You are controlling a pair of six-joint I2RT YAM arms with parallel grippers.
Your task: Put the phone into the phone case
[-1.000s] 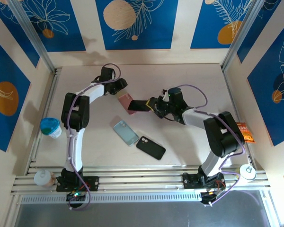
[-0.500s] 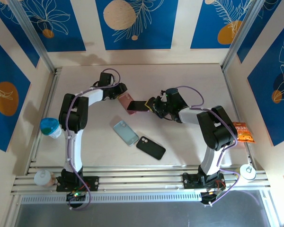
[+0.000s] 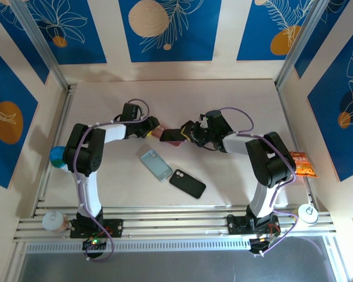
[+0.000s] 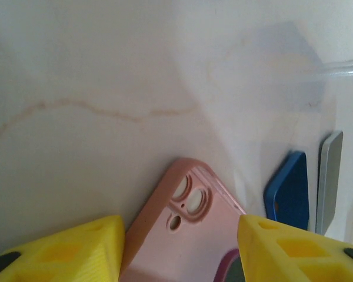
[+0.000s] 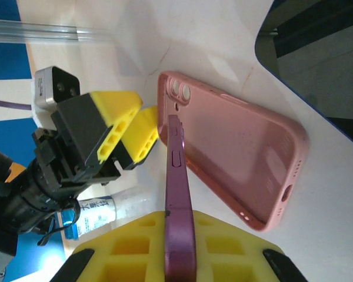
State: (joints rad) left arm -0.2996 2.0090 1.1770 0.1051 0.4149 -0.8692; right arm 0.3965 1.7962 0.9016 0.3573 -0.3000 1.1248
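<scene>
Pale marbled table point(image 3: 247, 100), blue leaf panels point(image 3: 165, 29) all round. Pink case point(image 5: 241, 153) lies flat mid-table; left gripper point(image 4: 179, 235) sits open at its camera end, right gripper point(image 3: 189, 133) pinches the purple phone point(image 5: 177, 194) screen-up over it.

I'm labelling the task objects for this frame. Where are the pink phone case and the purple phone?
pink phone case point(image 5: 241, 153): right wrist view, middle of its flat back panel.
purple phone point(image 5: 177, 200): right wrist view, on its narrow side edge, seen edge-on.
</scene>
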